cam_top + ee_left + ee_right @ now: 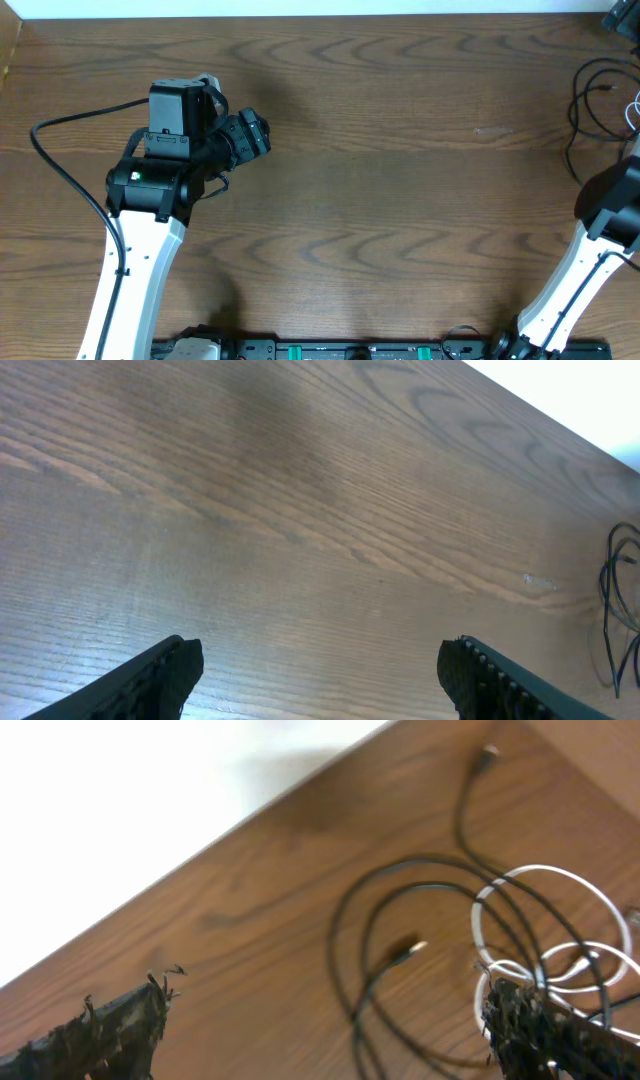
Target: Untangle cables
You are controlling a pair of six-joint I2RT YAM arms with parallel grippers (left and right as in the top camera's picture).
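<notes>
Right wrist view: right claw (325, 1010) gapes empty above the black cord (402, 952) and white cord (545, 869), looped together at the surface's (250, 920) 3 o'clock edge, so best pinch one strand away from crossings, while the left claw (320, 660) is likewise released.

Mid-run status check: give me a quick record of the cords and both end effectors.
black cord: looped, far right of table
white cord: coiled, overlapping the black cord
tangle: not yet separated
left end effector: open, empty, over bare wood, well away from both cords
right end effector: open, over the tangle, nothing gripped
</notes>
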